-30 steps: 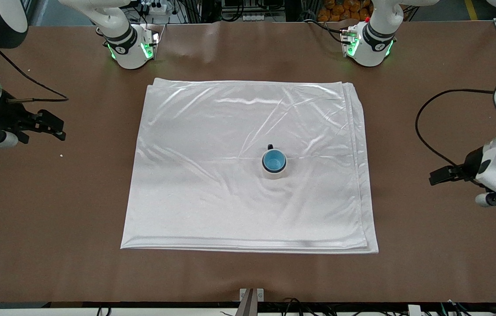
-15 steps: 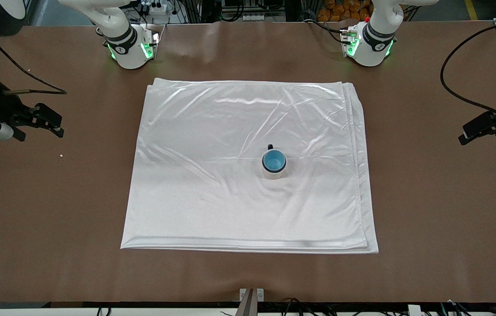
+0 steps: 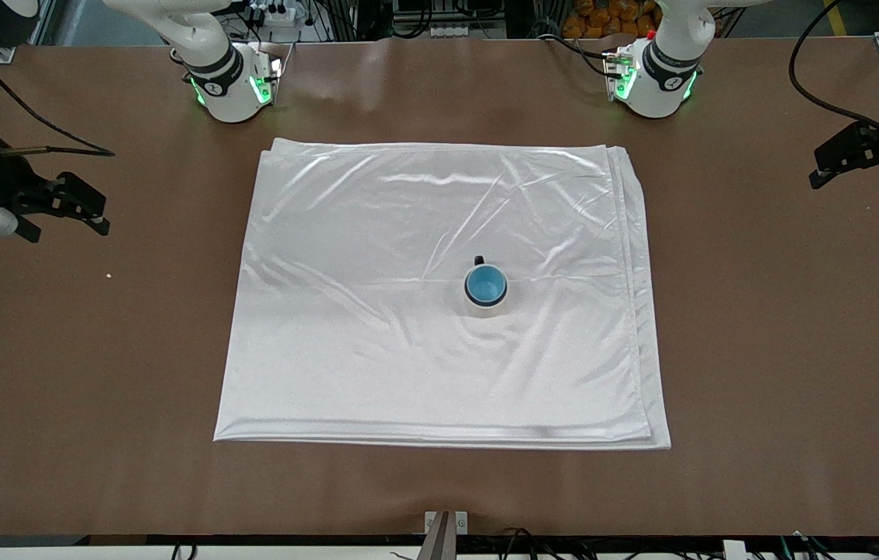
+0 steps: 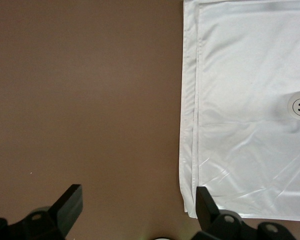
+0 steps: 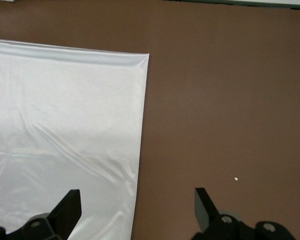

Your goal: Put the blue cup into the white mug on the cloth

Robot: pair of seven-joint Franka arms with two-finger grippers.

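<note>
**K:** Since you asked about the cup: blue cup (image 3: 485,285) sits nested inside the white mug (image 3: 485,302), upright, black handle pointing toward the robot bases. Mug stands on the cloth (image 3: 377,350), a bit toward the left arm's end of it and roughly mid-depth. No shift in cup, mug or cloth versus a second ago.

**R:** Arms?

**K:** Both clear of the cloth, over bare bench (image 3: 782,373). Left end effector (image 3: 856,165) is released, fingers spread, nothing between them. It hangs over the bench at the left arm's end. A second ago it showed much lower in the front view, with the white wrist housing in sight; it has since pulled back toward the base side and mostly out of frame.

**R:** Right one?

**K:** Right end effector (image 3: 66,214) also released, empty, over the bench at the right arm's end. It has drifted the same way, toward the base side, but far less than the left.

**R:** Wrist cams agree?

**K:** Yes. Left wrist view: fingers (image 4: 67,207) wide apart over brown bench, layered cloth edge (image 4: 190,125) just beside, mug's side (image 4: 299,106) with its dark dots at the frame edge. Right wrist view: fingers (image 5: 67,209) wide apart, a cloth corner (image 5: 65,125) under one, a small white speck (image 5: 236,178) on the bench near the other.
</note>
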